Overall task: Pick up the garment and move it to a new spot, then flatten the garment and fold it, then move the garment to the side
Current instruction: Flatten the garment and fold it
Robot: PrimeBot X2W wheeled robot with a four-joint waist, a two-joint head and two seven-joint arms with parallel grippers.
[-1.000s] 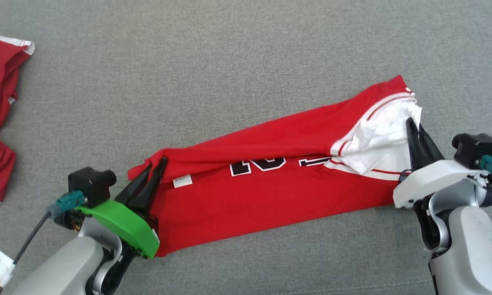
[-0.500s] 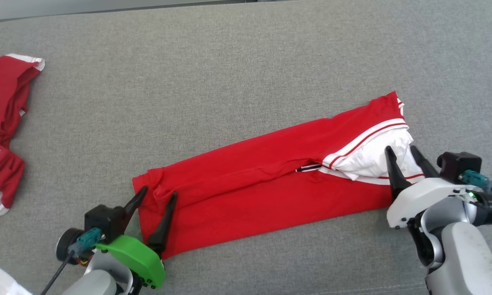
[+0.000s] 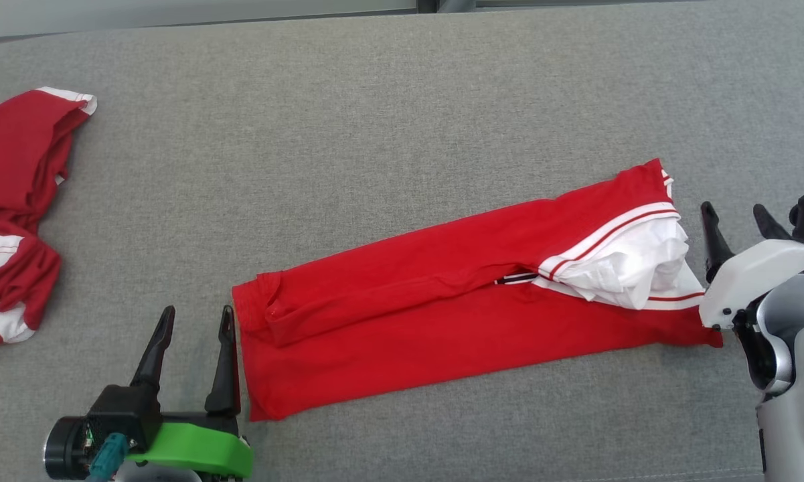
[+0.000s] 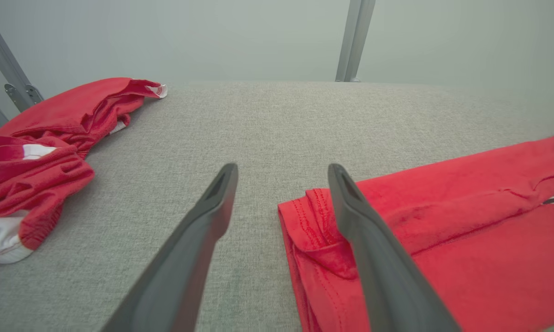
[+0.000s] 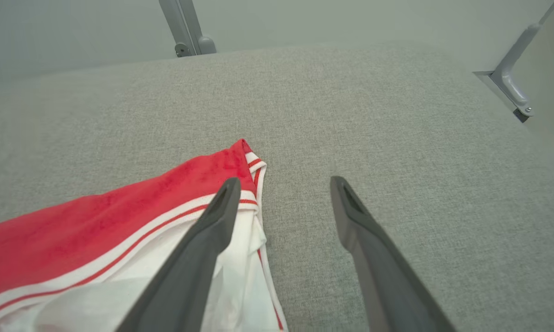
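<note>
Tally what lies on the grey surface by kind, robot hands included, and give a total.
Red garments: 2, the folded garment at centre and a crumpled red pile at far left
Robot hands: 2, the left hand and the right hand, both open
Total: 4

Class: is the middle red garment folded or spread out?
Folded. The red garment lies as a long narrow strip, one layer lapped over another along its length.

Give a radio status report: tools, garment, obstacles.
Left tool open, right tool open, both empty. Red jersey folded lengthwise, flat between them. Second red garment far left, not obstructing.
</note>
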